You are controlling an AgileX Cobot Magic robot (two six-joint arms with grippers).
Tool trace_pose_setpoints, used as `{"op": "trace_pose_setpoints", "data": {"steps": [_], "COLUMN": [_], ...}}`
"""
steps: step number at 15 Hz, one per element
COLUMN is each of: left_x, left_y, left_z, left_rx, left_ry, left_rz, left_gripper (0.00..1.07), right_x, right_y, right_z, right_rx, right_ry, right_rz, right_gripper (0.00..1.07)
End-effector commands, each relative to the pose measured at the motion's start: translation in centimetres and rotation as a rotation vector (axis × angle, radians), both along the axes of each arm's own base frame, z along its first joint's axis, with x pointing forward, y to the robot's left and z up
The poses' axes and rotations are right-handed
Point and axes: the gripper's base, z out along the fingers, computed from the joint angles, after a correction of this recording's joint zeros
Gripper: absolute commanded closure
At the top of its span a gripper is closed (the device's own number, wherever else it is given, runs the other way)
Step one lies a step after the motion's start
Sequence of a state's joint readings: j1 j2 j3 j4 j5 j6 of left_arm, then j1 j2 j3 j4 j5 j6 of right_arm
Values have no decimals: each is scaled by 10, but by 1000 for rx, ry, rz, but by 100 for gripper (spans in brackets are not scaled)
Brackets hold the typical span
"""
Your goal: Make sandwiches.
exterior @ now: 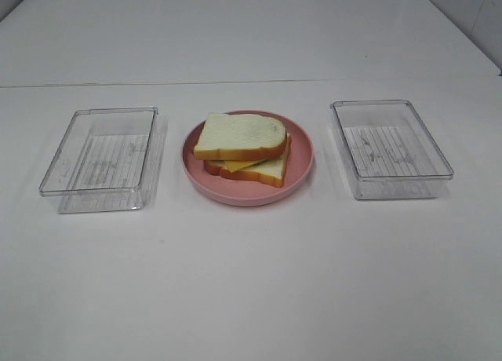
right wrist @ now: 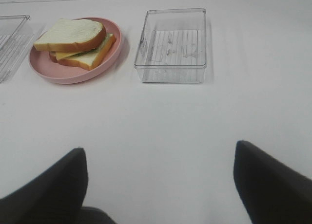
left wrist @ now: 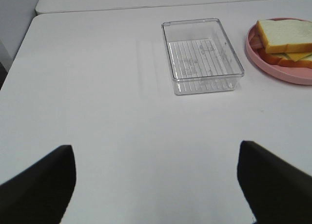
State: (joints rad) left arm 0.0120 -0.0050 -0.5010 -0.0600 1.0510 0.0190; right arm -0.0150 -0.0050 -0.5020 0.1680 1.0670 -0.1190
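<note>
The sandwich (exterior: 245, 149) sits assembled on the pink plate (exterior: 302, 173) mid-desk, between two clear trays (exterior: 100, 158). Your left end effector (left wrist: 156, 185) and right end effector (right wrist: 158, 185) hover spread and empty near the desk's front edge. Lettuce and bacon seem hidden; check before retreating.

This looks like a test bench in a lab, not a real kitchen. The white table (exterior: 251, 282) is plain, with a seam where a second white tabletop (exterior: 235, 31) butts against it at the back. The layout is staged: a pink plate (exterior: 302, 169) sits in the middle between two identical clear plastic trays (exterior: 98, 153) (exterior: 392, 149). The sandwich (exterior: 243, 145) on the plate is a toy with very uniform bread.
</note>
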Motion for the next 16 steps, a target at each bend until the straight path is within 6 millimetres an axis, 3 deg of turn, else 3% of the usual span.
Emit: {"op": "trace_pose_setpoints", "data": {"steps": [1,16], "left_x": [-3,-3], "left_y": [0,-1], "left_z": [0,0], "left_rx": [0,13], "left_ry": [-27,-22], "left_rz": [1,-18], "left_gripper": [22,22], "right_x": [-1,-1], "right_y": [0,0], "right_z": [0,0], "right_rx": [-1,-1], "right_ry": [-21,-22], "right_rz": [0,0], "right_gripper": [30,30]}}
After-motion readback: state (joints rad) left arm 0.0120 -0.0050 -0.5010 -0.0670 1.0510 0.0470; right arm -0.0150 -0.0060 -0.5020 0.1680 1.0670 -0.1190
